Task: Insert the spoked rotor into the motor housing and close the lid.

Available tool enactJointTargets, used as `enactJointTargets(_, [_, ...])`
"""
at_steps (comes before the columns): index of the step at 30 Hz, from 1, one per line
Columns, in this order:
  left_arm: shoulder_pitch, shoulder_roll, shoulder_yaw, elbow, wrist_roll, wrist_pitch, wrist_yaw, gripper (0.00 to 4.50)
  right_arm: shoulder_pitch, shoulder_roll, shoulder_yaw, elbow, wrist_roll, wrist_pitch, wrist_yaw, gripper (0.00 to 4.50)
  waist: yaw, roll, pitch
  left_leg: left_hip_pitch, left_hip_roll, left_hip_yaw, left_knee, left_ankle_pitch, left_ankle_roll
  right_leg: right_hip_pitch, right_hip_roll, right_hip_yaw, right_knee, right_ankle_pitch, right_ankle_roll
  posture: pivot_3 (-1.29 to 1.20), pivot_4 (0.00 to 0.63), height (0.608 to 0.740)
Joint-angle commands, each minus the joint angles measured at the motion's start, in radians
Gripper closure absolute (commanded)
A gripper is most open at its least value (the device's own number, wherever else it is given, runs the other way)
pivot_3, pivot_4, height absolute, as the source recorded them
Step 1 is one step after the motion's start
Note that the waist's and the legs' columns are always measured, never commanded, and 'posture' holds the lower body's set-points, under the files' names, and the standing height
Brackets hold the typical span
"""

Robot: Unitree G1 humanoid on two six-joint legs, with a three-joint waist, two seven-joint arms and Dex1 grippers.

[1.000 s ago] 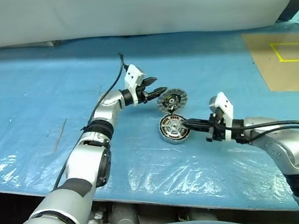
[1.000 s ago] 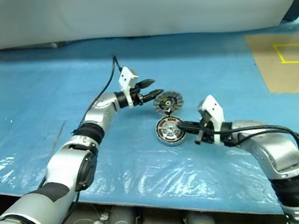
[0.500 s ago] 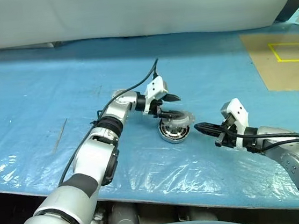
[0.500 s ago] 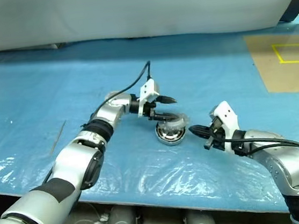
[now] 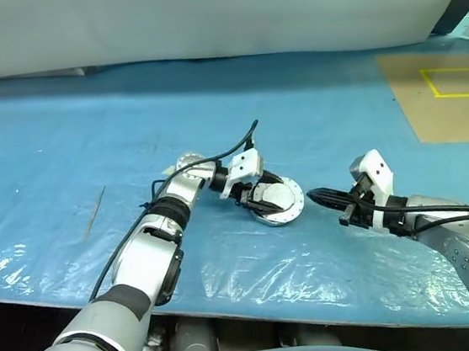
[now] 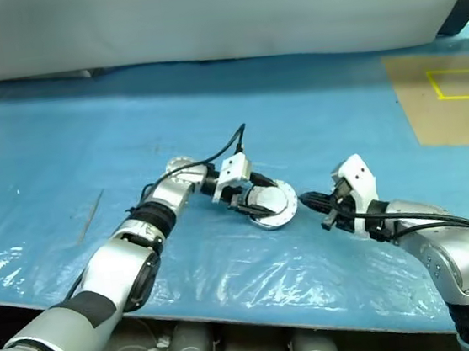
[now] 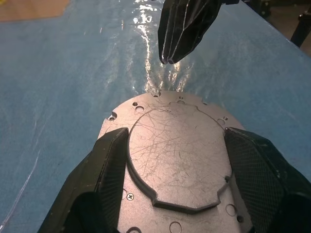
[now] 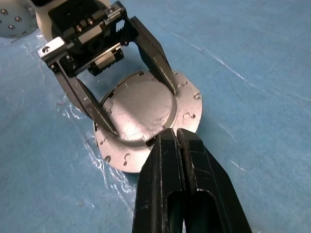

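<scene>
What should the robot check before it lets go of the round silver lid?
1. Lid over the motor housing: ok, it covers the can's top.
2. Lid pressed fully flat: cannot tell, in the head views it looks a bit tilted.
3. Left gripper holding the lid: ok, its fingers sit on both sides of the raised centre.
4. Right gripper out of the way: ok, it is shut, beside the lid and not touching.
5. Rotor inside: cannot tell, the lid hides it.
6. Blue sheet around the housing free of loose parts: ok.
</scene>
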Motion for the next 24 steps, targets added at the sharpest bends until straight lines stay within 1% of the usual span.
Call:
enactJointTargets(1, [0.042,-0.006,0.023,-0.078,-0.061,0.079,-0.047,1.22,-0.048,-0.002,0.022,-0.031,0.016,-0.003,0.005,4.50,-0.001,0.000,0.000,0.000,0.000,0.000,0.000,0.000,0.000,0.000,0.000,0.000,0.000,0.000,0.000,0.00,0.150,0.740])
enactJointTargets(6, [0.106,0.030,0.058,-0.309,-0.161,0.237,-0.060,1.22,-0.103,0.000,0.057,-0.005,0.014,-0.009,0.017,4.50,-0.002,0.000,0.000,-0.004,0.000,0.000,0.000,0.000,0.000,-0.004,0.000,0.000,0.001,0.000,-0.001,0.00,0.150,0.740])
enactJointTargets(8, [0.138,0.060,0.063,-0.409,-0.188,0.292,-0.051,1.22,-0.126,0.005,0.072,0.021,0.007,-0.014,0.021,4.50,-0.004,0.000,0.000,-0.006,0.001,0.000,0.000,0.000,0.000,-0.006,0.000,0.000,0.001,0.000,-0.001,0.00,0.150,0.740])
enactJointTargets(12, [0.173,0.109,0.078,-0.547,-0.224,0.364,-0.002,1.22,-0.147,0.012,0.095,0.055,-0.002,-0.030,0.034,4.50,-0.008,0.001,0.000,-0.006,0.001,0.001,0.000,0.000,0.000,-0.006,0.000,0.000,0.001,-0.001,-0.001,0.00,0.150,0.740])
enactJointTargets(16, [0.211,0.139,0.097,-0.706,-0.293,0.470,0.037,1.22,-0.163,0.016,0.099,0.064,0.002,-0.030,0.039,4.50,-0.008,0.001,0.000,-0.006,0.001,0.001,0.000,0.000,0.000,-0.006,0.000,0.000,0.001,-0.001,-0.001,0.00,0.150,0.740])
enactJointTargets(18, [0.276,0.176,0.119,-0.841,-0.340,0.540,0.063,1.22,-0.171,0.016,0.102,0.058,-0.006,-0.041,0.038,4.50,-0.010,0.001,0.000,-0.006,0.001,0.001,0.000,0.000,0.000,-0.006,0.000,0.000,0.001,-0.001,-0.001,0.00,0.150,0.740])
enactJointTargets(21, [0.372,0.226,0.147,-0.991,-0.390,0.627,0.116,1.22,-0.177,0.013,0.104,0.046,-0.009,-0.049,0.040,4.50,-0.017,0.002,0.000,-0.006,0.002,0.002,0.000,0.000,0.000,-0.007,0.000,0.000,0.001,-0.001,-0.002,0.00,0.150,0.740])
enactJointTargets(22, [0.423,0.245,0.161,-1.042,-0.404,0.654,0.143,1.18,-0.183,0.013,0.102,0.048,-0.014,-0.055,0.036,4.11,-0.019,0.002,0.000,-0.006,0.002,0.002,0.000,0.000,0.000,-0.008,0.000,0.000,0.002,-0.001,-0.003,0.00,0.150,0.740])
enactJointTargets(24, [0.498,0.271,0.180,-1.115,-0.430,0.702,0.193,1.18,-0.194,0.013,0.098,0.058,-0.020,-0.064,0.035,3.61,-0.019,0.002,0.000,-0.006,0.002,0.003,-0.001,0.000,0.000,-0.009,0.000,0.000,0.003,-0.002,-0.003,0.00,0.150,0.740])
